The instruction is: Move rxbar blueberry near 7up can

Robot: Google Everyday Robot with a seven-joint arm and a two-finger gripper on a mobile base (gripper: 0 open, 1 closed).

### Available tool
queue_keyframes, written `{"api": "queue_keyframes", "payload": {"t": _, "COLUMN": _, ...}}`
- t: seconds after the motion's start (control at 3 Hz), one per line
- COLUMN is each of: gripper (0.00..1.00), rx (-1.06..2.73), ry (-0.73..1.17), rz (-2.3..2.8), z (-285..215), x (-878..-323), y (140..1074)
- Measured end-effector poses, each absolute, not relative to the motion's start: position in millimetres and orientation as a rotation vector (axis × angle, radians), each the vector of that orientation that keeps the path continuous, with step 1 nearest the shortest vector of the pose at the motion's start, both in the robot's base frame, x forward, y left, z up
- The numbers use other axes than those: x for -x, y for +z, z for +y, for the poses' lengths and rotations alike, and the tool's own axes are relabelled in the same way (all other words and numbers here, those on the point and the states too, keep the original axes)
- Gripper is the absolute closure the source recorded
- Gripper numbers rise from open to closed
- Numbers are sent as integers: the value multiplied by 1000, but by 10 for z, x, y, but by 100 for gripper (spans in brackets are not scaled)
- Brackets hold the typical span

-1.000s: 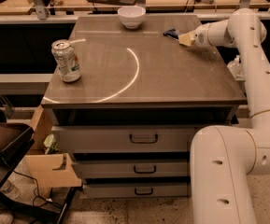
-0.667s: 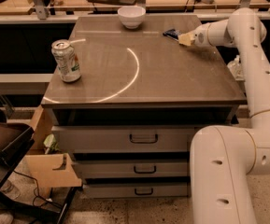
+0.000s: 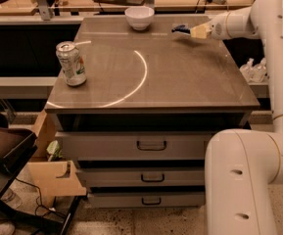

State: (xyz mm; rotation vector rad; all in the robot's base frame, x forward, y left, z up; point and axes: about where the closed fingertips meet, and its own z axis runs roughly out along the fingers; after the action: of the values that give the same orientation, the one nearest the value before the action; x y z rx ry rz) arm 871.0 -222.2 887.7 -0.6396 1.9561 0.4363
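The rxbar blueberry [image 3: 180,29] is a small dark navy wrapper at the back right of the tabletop. It sticks out leftward from the tan fingertips of my gripper [image 3: 194,32]. The gripper is shut on it and holds it just above the surface. The white arm reaches in from the right. The 7up can [image 3: 71,63] stands upright at the left front of the table, far from the bar and the gripper.
A white bowl [image 3: 139,17] sits at the back centre of the grey table [image 3: 180,82]. A pale arc marks the tabletop. Drawers are below the front edge. A cardboard box [image 3: 53,177] and a dark chair stand on the floor at left.
The gripper with the bar has shifted slightly right and up from the table. The can and the bowl have not moved.
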Motion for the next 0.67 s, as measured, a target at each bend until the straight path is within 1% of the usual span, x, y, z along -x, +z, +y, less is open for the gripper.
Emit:
{"api": "queue_keyframes", "payload": {"t": 0.33, "gripper": 100, "rx": 656, "ry": 404, "rz": 1902, "z": -2404, "x": -8382, "y": 9573}}
{"api": "queue_keyframes", "payload": {"t": 0.67, "gripper": 100, "rx": 688, "ry": 370, "rz": 1854, "z": -2579, "x": -7905, "y": 10281}}
